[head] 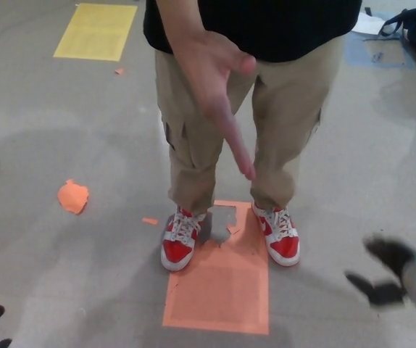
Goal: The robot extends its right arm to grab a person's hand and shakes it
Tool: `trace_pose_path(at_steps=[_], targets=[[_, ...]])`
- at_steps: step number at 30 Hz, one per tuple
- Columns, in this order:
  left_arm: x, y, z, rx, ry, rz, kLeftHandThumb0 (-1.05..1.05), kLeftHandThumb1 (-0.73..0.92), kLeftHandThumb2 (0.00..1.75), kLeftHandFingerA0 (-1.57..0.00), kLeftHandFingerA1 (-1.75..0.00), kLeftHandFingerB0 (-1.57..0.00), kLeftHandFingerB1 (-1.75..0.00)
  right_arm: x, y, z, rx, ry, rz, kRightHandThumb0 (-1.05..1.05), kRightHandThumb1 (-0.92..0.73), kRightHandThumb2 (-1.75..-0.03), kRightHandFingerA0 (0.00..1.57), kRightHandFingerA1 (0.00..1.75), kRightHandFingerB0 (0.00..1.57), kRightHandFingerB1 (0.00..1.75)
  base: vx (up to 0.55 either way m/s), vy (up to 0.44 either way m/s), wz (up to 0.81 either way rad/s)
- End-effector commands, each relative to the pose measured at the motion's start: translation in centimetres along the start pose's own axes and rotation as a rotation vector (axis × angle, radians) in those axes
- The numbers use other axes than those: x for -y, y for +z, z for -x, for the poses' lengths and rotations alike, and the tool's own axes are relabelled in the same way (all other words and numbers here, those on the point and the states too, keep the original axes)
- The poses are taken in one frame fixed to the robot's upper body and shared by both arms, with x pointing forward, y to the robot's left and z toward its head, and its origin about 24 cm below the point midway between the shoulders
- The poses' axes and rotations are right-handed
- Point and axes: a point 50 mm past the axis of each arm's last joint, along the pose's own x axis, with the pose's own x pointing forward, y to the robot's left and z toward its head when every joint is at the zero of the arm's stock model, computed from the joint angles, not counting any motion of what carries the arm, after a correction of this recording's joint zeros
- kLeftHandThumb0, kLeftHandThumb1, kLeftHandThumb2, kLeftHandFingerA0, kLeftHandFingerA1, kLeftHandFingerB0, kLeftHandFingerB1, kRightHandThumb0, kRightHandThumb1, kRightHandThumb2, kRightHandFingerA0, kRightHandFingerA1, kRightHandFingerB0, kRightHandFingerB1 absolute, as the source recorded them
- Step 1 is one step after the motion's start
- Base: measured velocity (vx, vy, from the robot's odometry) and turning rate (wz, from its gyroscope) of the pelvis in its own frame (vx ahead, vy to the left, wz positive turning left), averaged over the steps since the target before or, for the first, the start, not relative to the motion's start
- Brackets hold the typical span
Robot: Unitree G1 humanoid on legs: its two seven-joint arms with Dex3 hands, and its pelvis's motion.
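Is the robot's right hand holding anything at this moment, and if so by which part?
Nothing is held. The right hand is low at the picture's right edge, fingers apart, well clear of the person's hand.

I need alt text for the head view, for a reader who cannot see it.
A person's hand hangs open with fingers pointing down, apart from the robot's right hand, which is blurred and low at the picture's right edge with its fingers apart. The person stands in red shoes at the edge of an orange floor mark.
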Motion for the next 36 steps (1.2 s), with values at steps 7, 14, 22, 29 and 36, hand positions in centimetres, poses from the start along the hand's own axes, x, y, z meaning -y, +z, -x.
trace_pose_path(at_steps=[7, 14, 22, 29, 36], targets=[[0.6, -0.2, -0.1, -0.015, -0.021, 0.016, -0.67, 0.7, 1.01, -0.01, -0.35, -0.01, -0.32, -2.3, -7.1, 0.7, -0.186, 0.158, -0.063, -0.73, -0.84, -1.14, 0.0, 0.23, 0.15, 0.28, 0.0, 0.0, 0.0], [1.5, -0.9, 0.0, -0.046, -0.048, 0.01, -0.75, 0.72, 1.0, -0.06, -0.33, -0.05, -0.28, -2.7, -8.5, 1.1, -0.18, 0.203, -0.232, -0.76, -0.92, -0.8, 0.02, 0.23, 0.04, 0.23, 0.0, 0.0, 0.0], [2.1, -1.4, 0.0, -0.069, -0.064, 0.014, -0.75, 0.72, 1.01, -0.06, -0.33, -0.06, -0.27, -3.6, -9.6, 1.4, -0.204, 0.217, -0.244, -0.75, -0.8, -1.1, 0.04, 0.3, 0.07, 0.27, 0.0, 0.0, 0.0], [2.1, -0.9, -0.3, -0.068, -0.066, 0.02, -0.73, 0.72, 1.0, -0.05, -0.31, -0.04, -0.27, -3.2, -9.5, 1.3, -0.19, 0.209, -0.25, -0.69, -0.77, -1.12, 0.0, 0.34, 0.07, 0.31, 0.0, 0.0, 0.0], [1.9, -0.4, -0.4, -0.049, -0.061, 0.047, -0.74, 0.7, 0.99, -0.05, -0.31, -0.04, -0.27, -2.3, -9.0, 1.2, -0.183, 0.196, -0.267, -0.75, -0.8, -1.07, 0.05, 0.36, 0.09, 0.31, 0.0, 0.0, 0.0]])
